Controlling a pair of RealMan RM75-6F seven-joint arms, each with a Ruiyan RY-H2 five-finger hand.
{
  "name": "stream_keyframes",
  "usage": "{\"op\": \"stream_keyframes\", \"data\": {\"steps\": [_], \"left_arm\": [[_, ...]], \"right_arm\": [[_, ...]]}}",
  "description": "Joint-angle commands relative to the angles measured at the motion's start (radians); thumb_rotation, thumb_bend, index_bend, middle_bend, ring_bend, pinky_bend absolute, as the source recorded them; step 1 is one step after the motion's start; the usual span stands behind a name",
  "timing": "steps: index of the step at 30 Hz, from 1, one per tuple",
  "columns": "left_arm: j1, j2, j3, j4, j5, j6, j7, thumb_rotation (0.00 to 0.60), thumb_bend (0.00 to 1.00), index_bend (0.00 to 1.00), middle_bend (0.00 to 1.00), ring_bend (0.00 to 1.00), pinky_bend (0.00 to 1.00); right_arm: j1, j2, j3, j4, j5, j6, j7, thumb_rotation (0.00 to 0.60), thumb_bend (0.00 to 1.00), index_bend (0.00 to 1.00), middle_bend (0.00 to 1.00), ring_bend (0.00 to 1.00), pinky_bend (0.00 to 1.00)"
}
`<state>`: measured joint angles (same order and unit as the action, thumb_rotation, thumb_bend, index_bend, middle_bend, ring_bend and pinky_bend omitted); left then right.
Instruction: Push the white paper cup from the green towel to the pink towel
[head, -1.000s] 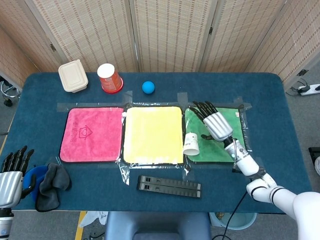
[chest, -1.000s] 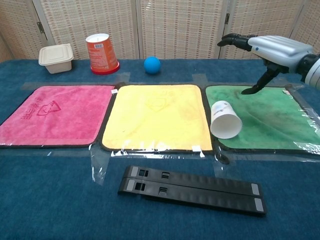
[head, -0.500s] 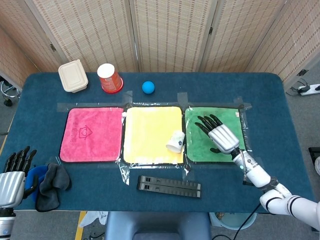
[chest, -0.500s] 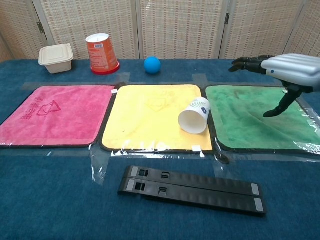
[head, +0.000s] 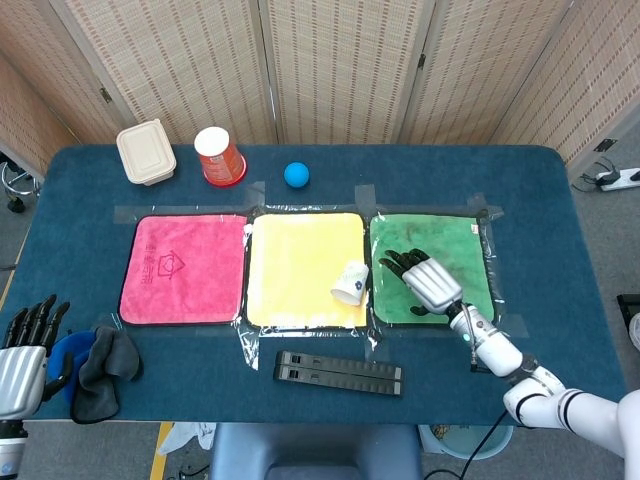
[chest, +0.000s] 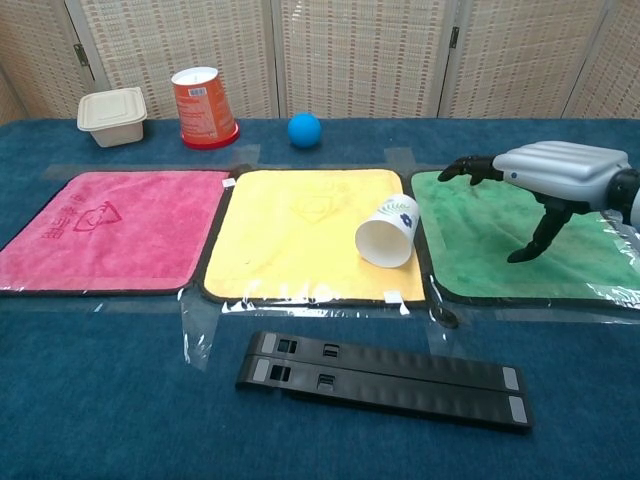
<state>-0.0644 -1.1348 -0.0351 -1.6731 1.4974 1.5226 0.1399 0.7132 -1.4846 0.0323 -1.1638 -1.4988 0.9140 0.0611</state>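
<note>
The white paper cup (head: 350, 281) (chest: 388, 231) lies on its side at the right edge of the yellow towel (head: 303, 267) (chest: 310, 231), its open mouth facing the front left. My right hand (head: 424, 283) (chest: 550, 178) hovers open over the green towel (head: 450, 248) (chest: 485, 225), fingers spread and pointing toward the cup, a short gap to the cup's right. The pink towel (head: 183, 267) (chest: 105, 225) lies at the far left. My left hand (head: 22, 350) hovers open over the table's front left corner, holding nothing.
A black two-bar strip (head: 338, 372) (chest: 385, 379) lies in front of the towels. At the back stand a beige lidded box (head: 146, 151), an orange cup (head: 219, 156) and a blue ball (head: 296, 174). A dark cloth (head: 100, 370) lies at the front left.
The cup rolled left off the green towel onto the yellow towel's right edge. My right hand drew back, then came lower and leftward toward the cup again.
</note>
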Motion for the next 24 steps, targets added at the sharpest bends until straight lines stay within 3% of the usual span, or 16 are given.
{"op": "stream_keyframes", "data": {"steps": [1, 4, 16, 24], "left_arm": [[0.001, 0.001, 0.0, 0.002, -0.001, 0.001, -0.003, 0.6, 0.58, 0.08, 0.03, 0.04, 0.0], [0.002, 0.0, 0.0, 0.006, -0.002, 0.001, -0.008, 0.6, 0.58, 0.08, 0.03, 0.04, 0.0], [0.004, -0.003, 0.0, 0.014, 0.0, 0.001, -0.017, 0.6, 0.58, 0.08, 0.03, 0.04, 0.0], [0.006, -0.003, 0.0, 0.016, -0.001, 0.001, -0.018, 0.6, 0.58, 0.08, 0.03, 0.04, 0.0]], "right_arm": [[0.009, -0.007, 0.002, 0.003, 0.018, -0.034, -0.016, 0.6, 0.07, 0.11, 0.2, 0.25, 0.22], [0.016, -0.002, 0.0, -0.014, 0.041, -0.077, -0.045, 0.6, 0.07, 0.12, 0.24, 0.26, 0.22], [0.064, 0.029, 0.015, -0.106, 0.096, -0.19, -0.083, 0.6, 0.07, 0.12, 0.2, 0.23, 0.22], [0.11, -0.007, 0.048, -0.119, 0.128, -0.228, -0.116, 0.6, 0.07, 0.12, 0.2, 0.22, 0.22]]}}
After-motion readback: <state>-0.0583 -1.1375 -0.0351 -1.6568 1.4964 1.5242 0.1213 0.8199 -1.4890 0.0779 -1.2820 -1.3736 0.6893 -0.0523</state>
